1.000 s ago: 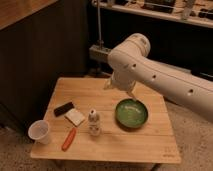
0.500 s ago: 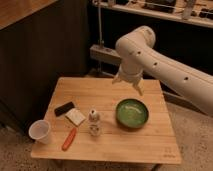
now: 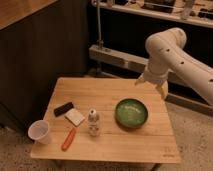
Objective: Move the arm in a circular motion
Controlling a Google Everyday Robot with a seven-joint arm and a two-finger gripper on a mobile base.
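The thick white arm (image 3: 176,55) of rounded tube segments with small dark dots comes in from the right edge and bends down over the table's far right corner. Its pale tan gripper (image 3: 152,85) hangs above the far right edge of the wooden table (image 3: 110,90), behind and above a green bowl (image 3: 131,112). The two tan fingers (image 3: 163,90) stand apart with nothing between them. The gripper touches nothing.
On the table stand a small clear bottle (image 3: 93,121), a white cup (image 3: 39,131), an orange tool (image 3: 69,138), a black block (image 3: 63,108) and a pale pad (image 3: 75,117). A dark wall and metal shelving (image 3: 115,55) stand behind it.
The arm has swung right and back, from over the table's middle above the bowl to its far right edge. The gripper stayed at about the same height. The objects on the table have not moved.
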